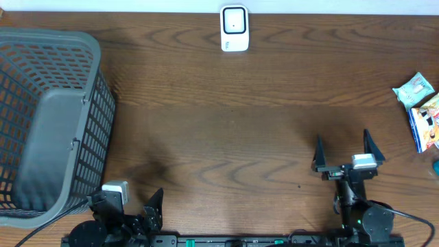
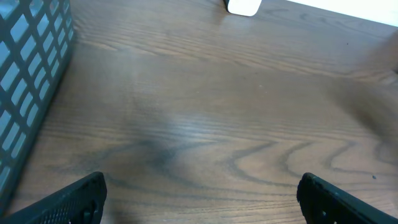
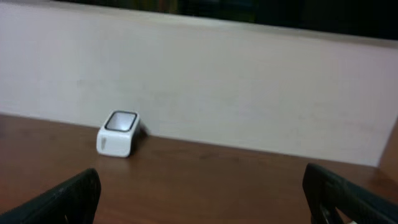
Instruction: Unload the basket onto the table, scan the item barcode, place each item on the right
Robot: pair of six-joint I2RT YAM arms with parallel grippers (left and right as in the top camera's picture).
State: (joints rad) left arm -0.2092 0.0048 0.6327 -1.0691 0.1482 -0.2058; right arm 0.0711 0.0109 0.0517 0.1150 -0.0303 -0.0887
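The white barcode scanner (image 1: pixel 234 29) stands at the far middle of the wooden table, and shows in the left wrist view (image 2: pixel 244 6) and the right wrist view (image 3: pixel 117 134). Two packaged items lie at the right edge: a green-and-white packet (image 1: pixel 415 90) and a blue-and-orange packet (image 1: pixel 426 121). My right gripper (image 1: pixel 343 140) (image 3: pixel 202 186) is open over bare wood, left of the packets and holding nothing. My left gripper (image 1: pixel 130 204) (image 2: pixel 200 196) is open and empty near the front left edge.
A grey plastic basket (image 1: pixel 48 123) (image 2: pixel 31 74) fills the left side of the table, close to my left arm. A small teal object (image 1: pixel 435 167) peeks in at the right edge. A pale wall (image 3: pixel 249 81) runs behind the scanner.
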